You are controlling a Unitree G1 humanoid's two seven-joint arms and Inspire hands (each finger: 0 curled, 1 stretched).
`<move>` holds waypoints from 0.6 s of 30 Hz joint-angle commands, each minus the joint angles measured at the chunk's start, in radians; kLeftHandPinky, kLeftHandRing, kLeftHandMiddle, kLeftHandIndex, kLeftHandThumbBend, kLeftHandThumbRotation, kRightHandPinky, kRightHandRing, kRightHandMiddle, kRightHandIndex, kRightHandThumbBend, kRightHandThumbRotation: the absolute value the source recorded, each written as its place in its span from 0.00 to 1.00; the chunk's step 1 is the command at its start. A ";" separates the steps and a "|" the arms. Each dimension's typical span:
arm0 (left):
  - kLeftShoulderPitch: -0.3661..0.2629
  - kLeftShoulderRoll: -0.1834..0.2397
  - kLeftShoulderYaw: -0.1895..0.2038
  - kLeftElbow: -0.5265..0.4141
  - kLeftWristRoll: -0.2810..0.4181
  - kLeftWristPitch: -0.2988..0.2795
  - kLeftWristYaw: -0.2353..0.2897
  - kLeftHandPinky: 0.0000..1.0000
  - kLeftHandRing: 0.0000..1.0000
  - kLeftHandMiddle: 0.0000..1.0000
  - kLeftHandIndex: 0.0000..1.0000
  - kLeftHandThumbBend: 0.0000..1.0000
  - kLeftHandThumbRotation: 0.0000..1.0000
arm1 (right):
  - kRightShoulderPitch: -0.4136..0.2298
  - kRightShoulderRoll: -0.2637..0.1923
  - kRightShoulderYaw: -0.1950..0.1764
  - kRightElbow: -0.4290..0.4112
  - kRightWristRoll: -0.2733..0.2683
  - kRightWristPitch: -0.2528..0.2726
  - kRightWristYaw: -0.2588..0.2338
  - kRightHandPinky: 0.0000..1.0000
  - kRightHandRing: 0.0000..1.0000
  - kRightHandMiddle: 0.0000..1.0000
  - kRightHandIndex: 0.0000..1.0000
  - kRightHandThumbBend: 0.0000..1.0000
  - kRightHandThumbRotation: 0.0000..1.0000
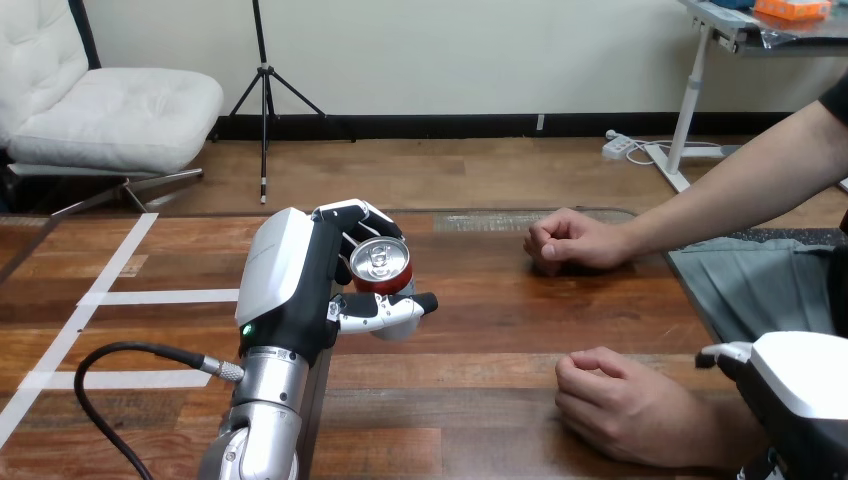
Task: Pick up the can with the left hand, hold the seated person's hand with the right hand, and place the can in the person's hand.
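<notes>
Left hand [295, 290] fingers [350, 214] curled round can [381, 264]; person's upper hand [565, 240], lower hand [615, 400] fisted on bench [480, 330], right of fingers.

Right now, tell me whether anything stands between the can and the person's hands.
Nothing visible does: only bare table lies between the can, held in the left robot hand, and the person's farther hand and nearer hand. Both are loosely closed.

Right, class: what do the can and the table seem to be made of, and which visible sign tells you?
The can: probably thin metal, likely aluminium; its top is shiny silver with a pull tab, its side red above and whitish below. The table: wood or a wood-look surface; brown planks with grain, lightly glossy.
</notes>
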 commanded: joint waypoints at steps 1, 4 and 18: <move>-0.057 0.011 0.009 -0.007 0.010 -0.029 0.023 0.35 0.41 0.47 0.49 0.75 0.00 | -0.062 0.004 -0.011 0.018 0.011 -0.006 -0.057 0.85 0.90 0.90 0.86 0.90 0.04; -0.058 0.010 0.008 -0.004 0.010 -0.030 0.024 0.35 0.41 0.47 0.49 0.75 0.00 | -0.070 -0.001 -0.006 0.036 0.013 -0.009 -0.072 0.85 0.90 0.90 0.85 0.91 0.05; -0.060 0.008 0.009 -0.005 0.014 -0.023 0.025 0.35 0.40 0.47 0.49 0.75 0.00 | -0.128 -0.025 0.022 0.121 0.014 -0.016 -0.097 0.85 0.90 0.89 0.84 0.89 0.05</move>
